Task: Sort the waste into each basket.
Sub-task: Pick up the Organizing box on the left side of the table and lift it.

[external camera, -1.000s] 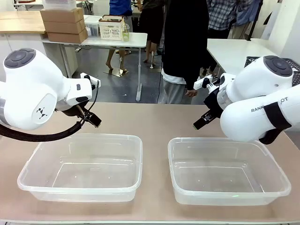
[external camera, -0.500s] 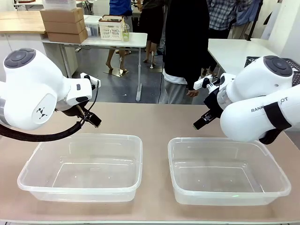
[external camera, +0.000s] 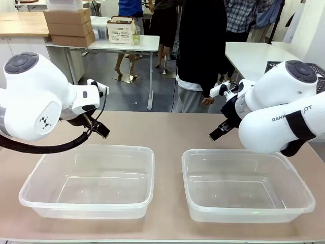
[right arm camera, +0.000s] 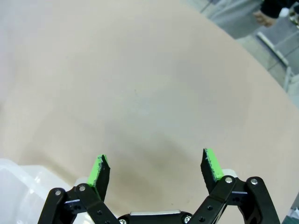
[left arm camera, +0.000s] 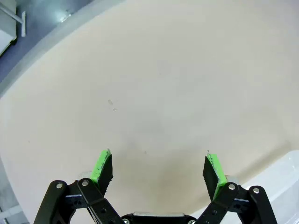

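Pale tan counter [external camera: 162, 127] spans the front view, with a workroom behind it. A person [external camera: 200, 51] in black stands at the far edge, one hand [external camera: 206, 100] hanging near the counter's rim. Farther back, a white table [external camera: 127, 44] carries cardboard boxes [external camera: 68, 25] and a crate [external camera: 120, 31].

Two clear tubs sit side by side on the near half of the counter, with a gap between them. The left basket [external camera: 86, 209] lies below the left arm and the right basket [external camera: 249, 213] below the right arm.

The left claw [left arm camera: 159, 165] hangs over bare counter just past its basket's far rim. Its jaws are spread wide, with nothing between the green pads. A corner of that basket shows at the lower right of the left wrist view.

The right claw [right arm camera: 154, 165] is spread just as wide and grips nothing, over bare counter beyond its own basket. That basket's edge shows at the lower left of the right wrist view.

Compared with a second ago nothing has shifted. Both arms, both claws, both baskets and the person's hand sit exactly where they were.
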Available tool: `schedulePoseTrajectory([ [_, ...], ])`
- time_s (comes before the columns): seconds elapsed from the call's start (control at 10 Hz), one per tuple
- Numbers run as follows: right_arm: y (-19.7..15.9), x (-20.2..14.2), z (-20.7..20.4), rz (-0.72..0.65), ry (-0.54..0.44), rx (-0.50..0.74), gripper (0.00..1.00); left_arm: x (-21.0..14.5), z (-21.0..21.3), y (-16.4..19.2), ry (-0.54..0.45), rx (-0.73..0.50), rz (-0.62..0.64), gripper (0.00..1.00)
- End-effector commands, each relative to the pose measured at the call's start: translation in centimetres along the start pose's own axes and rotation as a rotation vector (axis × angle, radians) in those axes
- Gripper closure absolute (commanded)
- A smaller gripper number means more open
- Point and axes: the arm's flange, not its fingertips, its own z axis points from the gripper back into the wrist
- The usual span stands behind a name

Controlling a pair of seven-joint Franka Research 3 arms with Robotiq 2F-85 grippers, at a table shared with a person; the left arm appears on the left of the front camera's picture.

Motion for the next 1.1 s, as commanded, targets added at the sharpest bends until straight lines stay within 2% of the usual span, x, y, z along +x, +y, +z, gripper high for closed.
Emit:
schedulePoseTrajectory([
  [0.0,-1.4,-0.9,5.3,-0.043,-0.050,0.108,0.00,-0.4,3.7,-0.4,-0.068,-0.024,-0.016,0.00],
  [0.2,-1.0,-4.0,13.9,-0.118,-0.204,0.007,0.00,-3.6,12.1,-2.9,-0.319,-0.017,-0.096,0.00],
  [0.3,0.0,-5.9,15.6,-0.075,-0.230,-0.065,0.00,-5.3,14.2,-4.1,-0.395,-0.010,-0.150,0.00],
  [0.4,1.0,-6.9,15.4,-0.060,-0.191,-0.098,0.00,-5.9,14.5,-5.0,-0.399,0.052,-0.151,0.00],
  [0.5,-2.7,2.6,12.9,-0.094,-0.203,0.008,0.00,5.0,11.3,-2.4,-0.296,0.015,-0.083,0.00],
  [0.6,-3.1,2.4,15.9,-0.072,-0.227,-0.041,0.00,5.6,14.6,-3.2,-0.371,0.030,-0.121,0.00],
  [0.7,-4.0,2.0,15.5,-0.092,-0.231,0.136,0.00,5.6,14.1,-2.6,-0.359,-0.189,-0.193,0.00],
  [0.8,-5.4,1.6,16.5,-0.219,-0.273,0.494,0.00,4.9,15.3,-0.7,-0.431,-0.385,-0.081,0.00],
  [0.9,-7.3,1.3,17.6,-0.425,-0.203,0.725,0.00,4.5,17.0,1.7,-0.408,-0.620,0.209,0.00],
  [1.0,-9.8,0.1,18.6,-0.620,-0.277,0.897,0.00,3.6,18.5,4.4,-0.466,-0.698,0.549,0.00],
])
